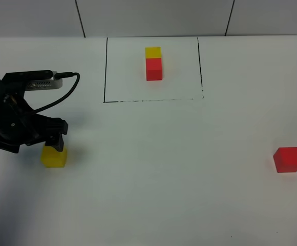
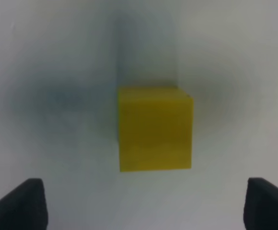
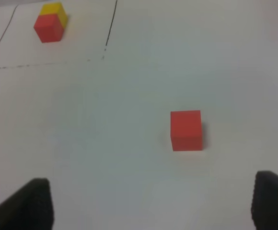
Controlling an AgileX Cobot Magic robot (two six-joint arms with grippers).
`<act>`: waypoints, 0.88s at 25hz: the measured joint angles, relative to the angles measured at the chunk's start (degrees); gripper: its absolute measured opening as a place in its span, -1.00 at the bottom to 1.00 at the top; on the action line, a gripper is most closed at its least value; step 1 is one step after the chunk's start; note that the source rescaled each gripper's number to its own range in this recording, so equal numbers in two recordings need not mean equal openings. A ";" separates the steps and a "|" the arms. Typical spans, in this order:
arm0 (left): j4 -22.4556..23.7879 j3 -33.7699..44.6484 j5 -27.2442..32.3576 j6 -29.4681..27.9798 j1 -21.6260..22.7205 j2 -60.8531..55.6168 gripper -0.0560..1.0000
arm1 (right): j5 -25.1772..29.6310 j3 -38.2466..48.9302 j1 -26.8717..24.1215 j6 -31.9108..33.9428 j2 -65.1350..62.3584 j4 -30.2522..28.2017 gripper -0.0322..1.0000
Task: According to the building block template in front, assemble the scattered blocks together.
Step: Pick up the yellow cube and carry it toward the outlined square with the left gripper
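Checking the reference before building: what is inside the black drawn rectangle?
Only the template pair: a yellow cube joined to a red cube, nothing else visible. What lies beneath them is covered.

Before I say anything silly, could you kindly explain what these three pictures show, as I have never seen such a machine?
It is a two-armed robot at a white table. One picture looks down from a high camera; the other two come from cameras on the wrists, so the dark shapes at their edges are gripper fingers. The left gripper hangs open close to a loose yellow cube; the right gripper, also open, faces a loose red cube. Neither holds anything. Inside the drawn black rectangle sits the template, yellow joined to red.
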 joint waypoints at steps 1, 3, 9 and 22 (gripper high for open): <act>0.00 0.00 -0.51 -0.05 0.00 0.76 0.58 | 0.00 0.00 0.00 0.00 0.00 0.00 0.50; 0.00 0.00 -1.58 -0.05 0.00 2.15 0.58 | -0.05 0.00 0.00 0.00 0.00 0.00 0.50; -0.53 0.00 -3.44 0.12 0.00 5.70 0.58 | -0.05 0.00 0.00 0.00 0.00 0.00 0.50; -0.53 0.00 -7.67 0.12 0.00 9.80 0.57 | -0.05 0.00 0.00 0.00 0.00 0.00 0.50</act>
